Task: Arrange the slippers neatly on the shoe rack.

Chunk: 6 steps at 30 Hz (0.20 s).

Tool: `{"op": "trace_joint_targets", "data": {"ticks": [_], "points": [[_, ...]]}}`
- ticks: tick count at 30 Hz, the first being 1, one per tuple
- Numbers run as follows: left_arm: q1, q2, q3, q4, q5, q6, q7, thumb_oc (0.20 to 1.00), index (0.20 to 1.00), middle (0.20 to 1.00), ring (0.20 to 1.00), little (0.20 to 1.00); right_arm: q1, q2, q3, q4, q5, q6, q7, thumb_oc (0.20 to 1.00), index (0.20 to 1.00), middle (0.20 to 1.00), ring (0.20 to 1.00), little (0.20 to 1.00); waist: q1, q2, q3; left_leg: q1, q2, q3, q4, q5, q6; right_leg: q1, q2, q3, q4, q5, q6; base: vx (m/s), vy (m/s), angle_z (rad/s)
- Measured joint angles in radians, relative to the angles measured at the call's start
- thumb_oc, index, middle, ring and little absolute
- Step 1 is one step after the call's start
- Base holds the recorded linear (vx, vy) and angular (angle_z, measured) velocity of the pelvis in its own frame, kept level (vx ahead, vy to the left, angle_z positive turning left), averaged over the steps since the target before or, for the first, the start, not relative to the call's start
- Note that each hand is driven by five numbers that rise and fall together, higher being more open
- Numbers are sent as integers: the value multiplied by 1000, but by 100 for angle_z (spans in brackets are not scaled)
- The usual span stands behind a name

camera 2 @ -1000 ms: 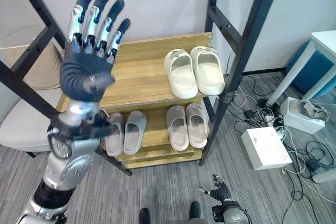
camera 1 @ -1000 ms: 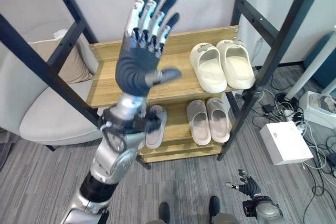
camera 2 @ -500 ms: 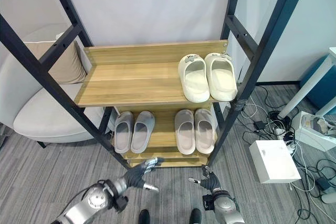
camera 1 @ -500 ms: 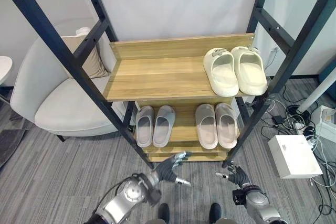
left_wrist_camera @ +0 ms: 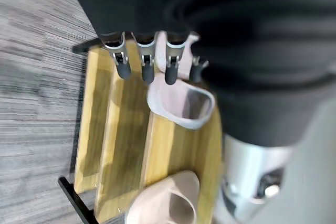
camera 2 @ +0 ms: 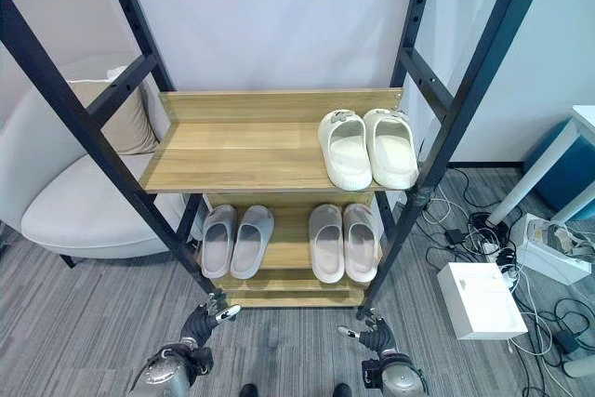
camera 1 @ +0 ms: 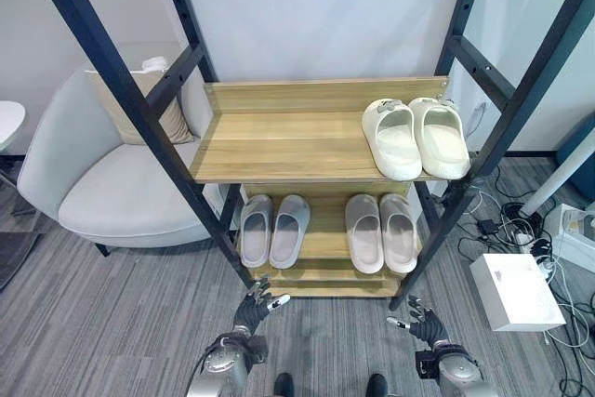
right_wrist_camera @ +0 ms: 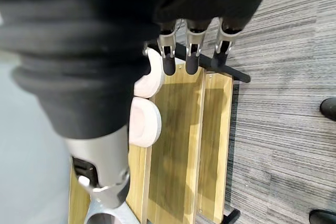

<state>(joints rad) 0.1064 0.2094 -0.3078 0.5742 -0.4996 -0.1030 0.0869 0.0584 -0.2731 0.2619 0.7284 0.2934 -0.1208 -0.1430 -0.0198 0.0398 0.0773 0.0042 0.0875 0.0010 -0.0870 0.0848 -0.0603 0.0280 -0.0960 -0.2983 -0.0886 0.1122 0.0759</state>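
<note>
Three pairs sit on the shoe rack (camera 1: pixel 307 132) already. The cream slippers (camera 1: pixel 416 137) are on the top shelf at its right end, side by side, toes to the back wall. The grey slippers (camera 1: pixel 274 229) are on the lower shelf's left half and the beige slippers (camera 1: pixel 382 231) on its right half; both pairs are parallel, heels to the front edge.

Your left robot hand (camera 1: pixel 257 304) hangs low over the carpet in front of the rack's left front post, fingers straight and relaxed, holding nothing. Your right robot hand (camera 1: pixel 417 327) hangs low by the right front post, fingers loosely spread and empty too. In the left wrist view the fingertips (left_wrist_camera: pixel 146 71) point at the grey pair without touching it.

The job looks close to done, though I can't tell from here whether a slipper sits slightly skewed. If you want a final tidy:
- Check each pair's heels against the shelf edge before reaching in.
- Come in low and level so the wrist clears the upper shelf and the black posts.
- Nudge with straight fingers against a slipper's side; don't grab, the foam will likely slide easily on the wood.
- Touch one slipper at a time so its neighbour isn't knocked.
</note>
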Motion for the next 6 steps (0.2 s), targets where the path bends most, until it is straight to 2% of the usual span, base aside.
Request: {"op": "trace_joint_targets", "data": {"ticks": [6], "points": [[-1,-13,6,73,6,5,32,1000,1000,1000,1000,1000,-1,-2,-6,0,0,0,-12,1000,1000,1000,1000,1000,-1,5,-13,1,1,3,0,0,0,-1,0,3,0,0,0,0,0,0]]}}
